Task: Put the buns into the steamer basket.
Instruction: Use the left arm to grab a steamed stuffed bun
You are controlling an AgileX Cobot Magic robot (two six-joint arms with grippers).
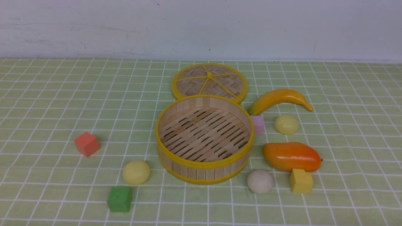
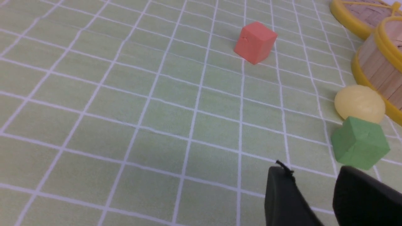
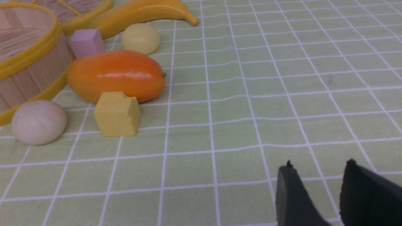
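The steamer basket (image 1: pixel 204 138) stands at the middle of the table with nothing on its slatted floor. A pale yellow bun (image 1: pixel 136 172) lies at its front left and shows beside the green cube in the left wrist view (image 2: pixel 359 103). Another pale yellow bun (image 1: pixel 286 124) lies to the basket's right, below the banana (image 3: pixel 140 38). An off-white bun (image 1: pixel 260 181) rests at the front right (image 3: pixel 39 121). My left gripper (image 2: pixel 312 172) is open over bare cloth, short of the green cube. My right gripper (image 3: pixel 318 168) is open over bare cloth, well away from the buns. Neither arm shows in the front view.
The flat woven lid (image 1: pixel 209 82) lies behind the basket. A banana (image 1: pixel 279 99), a mango (image 1: pixel 291 156), a pink cube (image 1: pixel 258 125) and a yellow cube (image 1: pixel 301 180) crowd the right side. A red cube (image 1: pixel 87 143) and a green cube (image 1: pixel 119 199) sit left.
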